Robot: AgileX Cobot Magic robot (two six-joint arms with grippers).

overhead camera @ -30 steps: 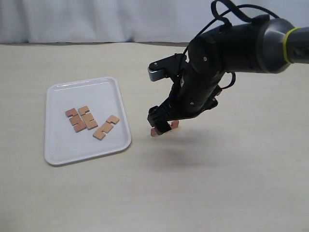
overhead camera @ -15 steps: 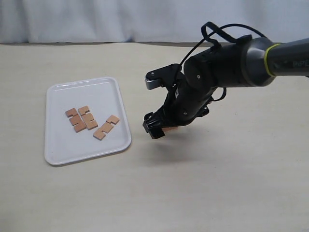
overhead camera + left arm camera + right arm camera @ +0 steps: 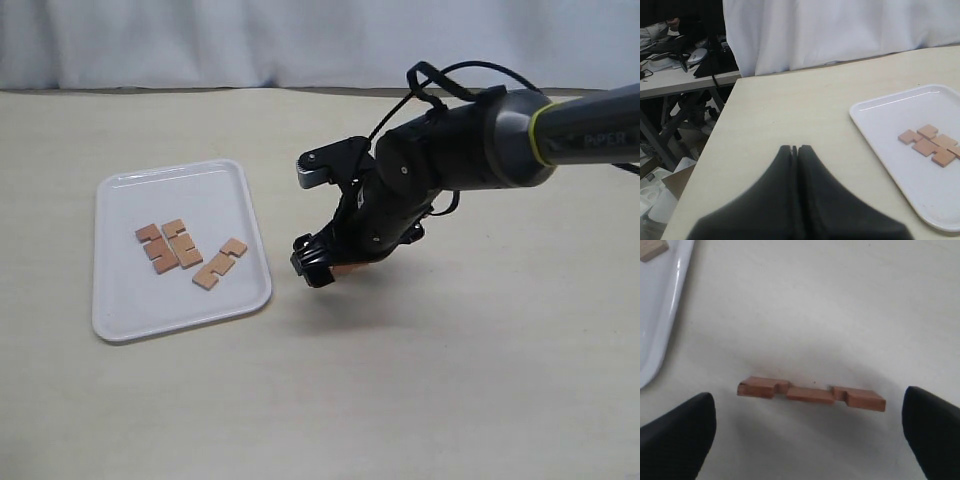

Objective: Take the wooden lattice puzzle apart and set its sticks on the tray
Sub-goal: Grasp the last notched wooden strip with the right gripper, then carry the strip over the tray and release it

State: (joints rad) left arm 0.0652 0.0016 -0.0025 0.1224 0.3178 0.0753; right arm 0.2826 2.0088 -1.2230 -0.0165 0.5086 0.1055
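Note:
The white tray (image 3: 120, 300) lies on the left of the table with three reddish-brown notched sticks (image 3: 182, 243) on it. A fourth stick (image 3: 811, 394) rests on the table just right of the tray, outside its rim. My right gripper (image 3: 322, 268) hangs low over that stick, open, and its wide-apart fingers (image 3: 677, 435) touch nothing. In the exterior view only a sliver of this stick (image 3: 352, 267) shows under the gripper. My left gripper (image 3: 795, 148) is shut and empty, back from the tray (image 3: 875, 117). No assembled lattice puzzle is in view.
The tray's rounded rim (image 3: 665, 325) lies close beside the loose stick. A white curtain (image 3: 200, 40) runs along the table's far edge. Past the table's side edge the left wrist view shows a cluttered desk (image 3: 675, 60).
My right arm has come down and moved a little left toward the tray. The stick that showed at its fingertips a second ago now lies on the table, mostly hidden under the gripper.

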